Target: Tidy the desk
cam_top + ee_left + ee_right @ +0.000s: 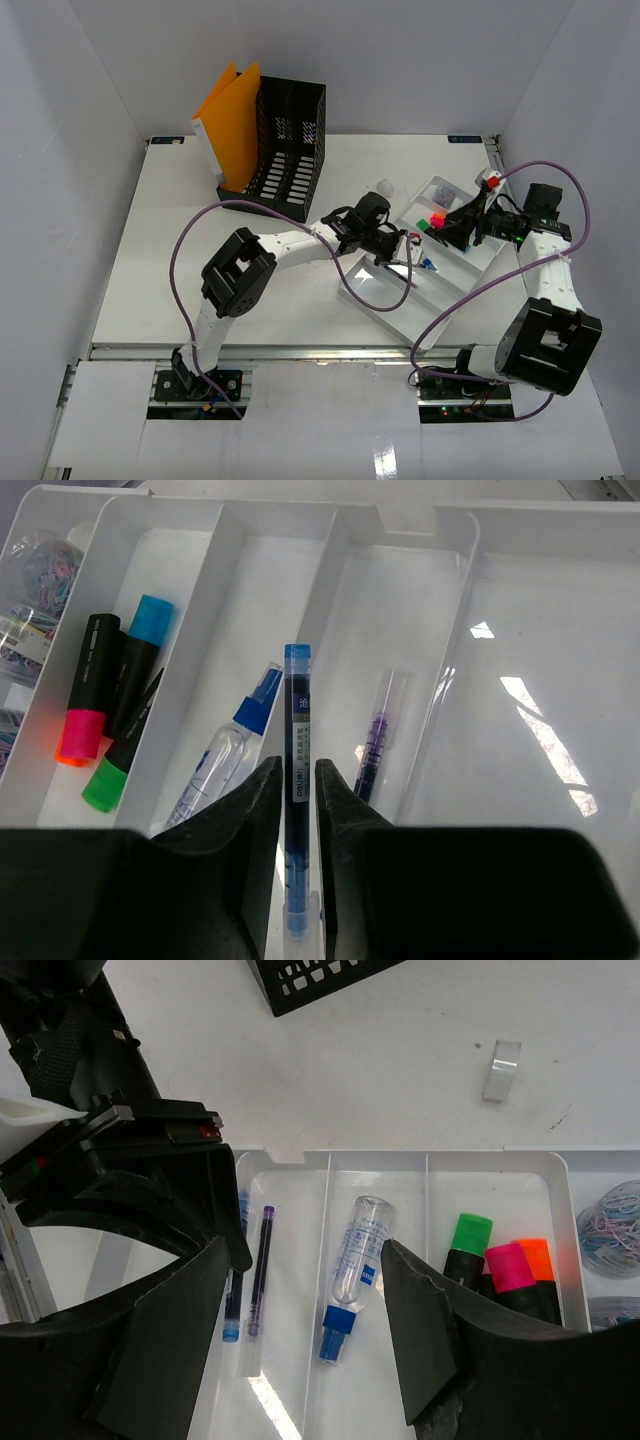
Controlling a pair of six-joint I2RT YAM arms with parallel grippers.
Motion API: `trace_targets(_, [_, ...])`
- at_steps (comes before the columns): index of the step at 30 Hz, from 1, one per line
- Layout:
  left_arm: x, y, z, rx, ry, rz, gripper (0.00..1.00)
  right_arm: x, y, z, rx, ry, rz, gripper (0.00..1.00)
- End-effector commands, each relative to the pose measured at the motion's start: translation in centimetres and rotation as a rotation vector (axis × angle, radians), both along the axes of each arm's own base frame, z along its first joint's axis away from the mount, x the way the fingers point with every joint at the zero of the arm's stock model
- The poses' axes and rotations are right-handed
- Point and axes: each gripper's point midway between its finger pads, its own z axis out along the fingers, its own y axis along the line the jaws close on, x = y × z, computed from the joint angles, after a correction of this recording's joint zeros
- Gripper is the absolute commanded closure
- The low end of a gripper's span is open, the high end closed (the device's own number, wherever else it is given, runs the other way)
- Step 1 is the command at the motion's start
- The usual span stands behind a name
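The white desk (200, 250) carries a white compartmented tray (385, 300) at right centre. My left gripper (400, 248) is above the tray. In the left wrist view its jaws (298, 770) close narrowly on a blue pen (297, 710) held above a narrow compartment with a purple pen (375, 745). My right gripper (455, 225) hovers open and empty over the tray (480, 1160). Its jaws (307, 1250) spread wide above a clear spray bottle (355, 1260) with a blue cap. The blue pen (232, 1305) shows partly under the left gripper.
Pink, green and blue-capped highlighters (110, 710) fill a tray compartment, with coloured paper clips (45, 565) beyond. A black mesh file holder (285, 140) with orange folders (232, 115) stands at the back. A small clear roll (502, 1070) lies on the desk behind the tray.
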Motion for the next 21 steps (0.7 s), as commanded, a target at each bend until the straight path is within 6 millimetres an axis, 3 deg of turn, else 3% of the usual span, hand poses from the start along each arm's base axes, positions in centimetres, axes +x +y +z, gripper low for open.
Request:
trace_targets(1, [-1.1, -0.8, 0.8, -0.034, -0.013, -0.050, 0.63, 0.0, -0.1, -0.1, 0.005, -0.002, 0.006, 0.31])
trace_targets(3, [-1.3, -0.7, 1.1, -0.045, -0.020, -0.042, 0.51, 0.0, -0.1, -0.2, 0.003, 0.001, 0.003, 0.31])
trace_targets(8, [-1.2, -0.4, 2.1, -0.096, -0.052, -0.009, 0.40, 0.1, -0.3, -0.5, 0.004, 0.011, -0.004, 0.31])
trace_targets(13, [-0.8, 0.8, 4.5, -0.119, -0.071, 0.069, 0.40, 0.2, -0.5, -0.9, 0.005, 0.026, -0.012, 0.31])
trace_targets(16, [-1.3, 2.6, 5.0, -0.118, -0.073, 0.119, 0.40, 0.4, -0.6, -1.1, 0.005, 0.035, -0.015, 0.31])
trace_targets(17, [-1.5, 3.5, 6.8, -0.146, -0.088, 0.156, 0.40, 0.4, -0.6, -1.3, 0.008, 0.043, -0.017, 0.31])
trace_targets(21, [-1.6, 7.4, 8.7, -0.147, -0.023, 0.355, 0.33, 1.1, -0.5, -1.8, -0.025, 0.054, -0.028, 0.30])
